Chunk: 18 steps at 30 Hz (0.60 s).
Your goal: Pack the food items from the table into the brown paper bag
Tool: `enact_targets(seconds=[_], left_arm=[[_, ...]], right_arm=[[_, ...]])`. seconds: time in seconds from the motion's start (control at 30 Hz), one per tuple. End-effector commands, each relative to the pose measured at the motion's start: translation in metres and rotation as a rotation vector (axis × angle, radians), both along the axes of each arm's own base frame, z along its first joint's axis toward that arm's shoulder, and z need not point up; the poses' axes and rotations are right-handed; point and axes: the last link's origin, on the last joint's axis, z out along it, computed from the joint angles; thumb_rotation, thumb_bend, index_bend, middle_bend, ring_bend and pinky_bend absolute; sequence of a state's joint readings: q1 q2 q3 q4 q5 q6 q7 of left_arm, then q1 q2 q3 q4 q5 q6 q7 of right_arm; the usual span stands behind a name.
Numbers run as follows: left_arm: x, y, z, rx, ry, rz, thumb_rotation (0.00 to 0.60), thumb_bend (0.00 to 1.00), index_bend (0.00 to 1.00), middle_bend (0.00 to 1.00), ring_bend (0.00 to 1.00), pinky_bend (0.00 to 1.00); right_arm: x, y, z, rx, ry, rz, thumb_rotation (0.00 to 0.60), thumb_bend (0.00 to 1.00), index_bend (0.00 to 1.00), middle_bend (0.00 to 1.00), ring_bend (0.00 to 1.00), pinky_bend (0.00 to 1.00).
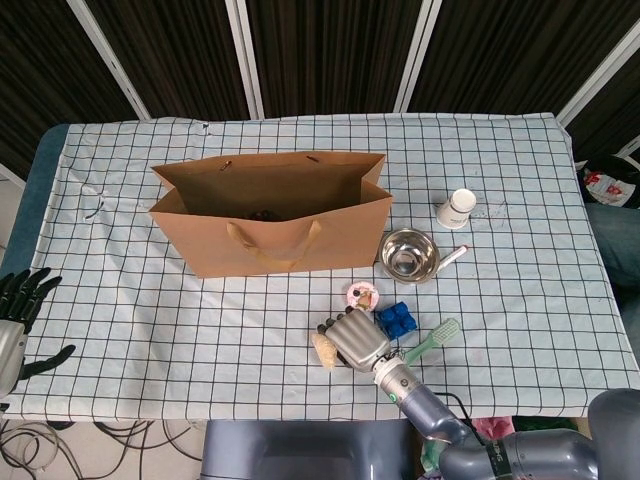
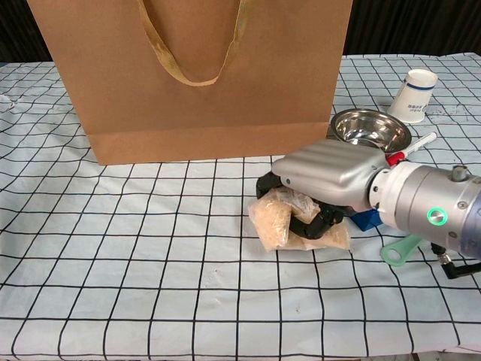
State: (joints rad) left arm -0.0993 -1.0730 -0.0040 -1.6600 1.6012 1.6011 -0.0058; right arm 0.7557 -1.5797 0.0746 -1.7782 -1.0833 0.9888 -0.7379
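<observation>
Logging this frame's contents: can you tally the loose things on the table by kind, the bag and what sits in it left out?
Food: 2, a snack pack gripped by the right hand, and a donut.
Containers: 2, a bowl and a cup.
Tools: 2, a toothbrush and a pen.
Blue block: 1.
Total: 7.

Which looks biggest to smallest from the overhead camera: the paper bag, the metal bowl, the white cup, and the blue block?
1. brown paper bag, far the largest.
2. metal bowl.
3. white cup and blue block look about alike; I would not rank them.
</observation>
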Motion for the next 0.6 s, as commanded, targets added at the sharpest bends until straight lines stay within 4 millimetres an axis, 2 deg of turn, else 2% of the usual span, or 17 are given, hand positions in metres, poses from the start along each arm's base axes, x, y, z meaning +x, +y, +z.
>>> enact_targets(seconds=[0.03, 0.1, 0.2, 0.33, 0.5, 0.6], left_arm=[[0.0, 0.0, 0.0, -0.001, 0.001, 0.001, 0.6, 0.05, 0.14, 0.06, 0.0, 0.01], [0.0, -0.001, 0.0, -0.001, 0.001, 0.002, 0.6, 0.05, 0.14, 0.06, 0.0, 0.01], [0.0, -0.001, 0.001, 0.002, 0.0, 0.003, 0.6, 0.05, 0.14, 0.06, 0.0, 0.01], [0.0, -0.001, 0.001, -0.002, -0.001, 0.004, 0.6, 0.05, 0.14, 0.06, 0.0, 0.01], [0.0, -0.001, 0.0, -0.009, 0.002, 0.008, 0.6, 0.05, 0.14, 0.06, 0.0, 0.01], [0.0, -0.001, 0.0, -0.012, 0.003, 0.01, 0.6, 0.05, 0.14, 0.06, 0.0, 0.01]], right_arm=[[0.001, -0.002, 0.017, -0.028, -0.05, -0.01, 0.6, 0.53, 0.41, 0.43, 0.49, 0.39], [0.004, -0.003, 0.032, -0.059, -0.097, -0.015, 0.6, 0.53, 0.41, 0.43, 0.49, 0.39], [0.007, -0.003, 0.068, -0.124, -0.177, -0.027, 0.6, 0.53, 0.41, 0.43, 0.49, 0.39], [0.008, -0.003, 0.104, -0.194, -0.223, -0.028, 0.6, 0.52, 0.41, 0.42, 0.48, 0.39], [0.013, -0.002, 0.159, -0.302, -0.303, -0.025, 0.6, 0.51, 0.41, 0.42, 0.48, 0.39], [0.015, -0.004, 0.174, -0.331, -0.326, -0.023, 0.6, 0.51, 0.41, 0.42, 0.47, 0.39]])
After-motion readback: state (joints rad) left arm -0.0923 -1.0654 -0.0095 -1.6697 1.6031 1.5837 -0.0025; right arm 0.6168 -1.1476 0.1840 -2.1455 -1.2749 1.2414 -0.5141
